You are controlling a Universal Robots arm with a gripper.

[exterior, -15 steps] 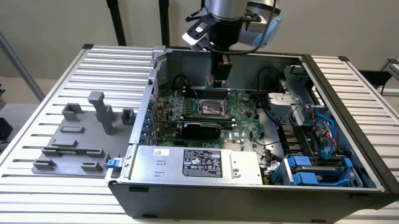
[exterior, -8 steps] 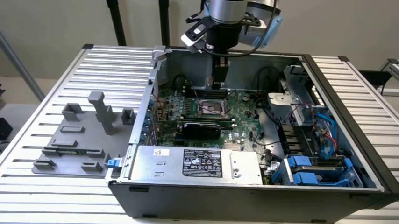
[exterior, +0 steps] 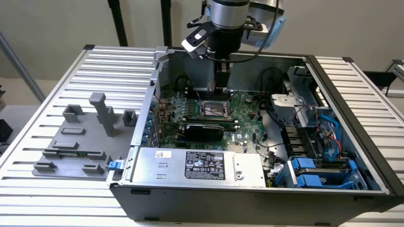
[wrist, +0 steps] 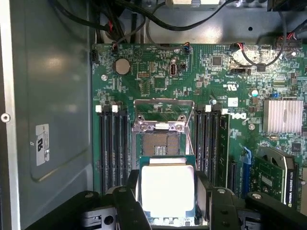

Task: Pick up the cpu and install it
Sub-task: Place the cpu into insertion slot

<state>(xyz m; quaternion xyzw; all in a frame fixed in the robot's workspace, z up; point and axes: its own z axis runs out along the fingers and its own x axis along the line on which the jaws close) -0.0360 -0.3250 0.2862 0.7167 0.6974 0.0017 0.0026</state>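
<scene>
The cpu (wrist: 168, 190) is a small flat square chip. Its silvery metal top glares pale under the light, and a thin green rim runs around it. It is held level with the metal face toward the wrist camera, clamped on two opposite edges between the dark fingers (wrist: 132, 184) of the gripper (wrist: 167, 192). It hangs clear above the green motherboard (wrist: 158, 81) inside the open case (exterior: 252, 201), close to the open socket (wrist: 160, 143). Whether it is directly over the socket cannot be told.
</scene>
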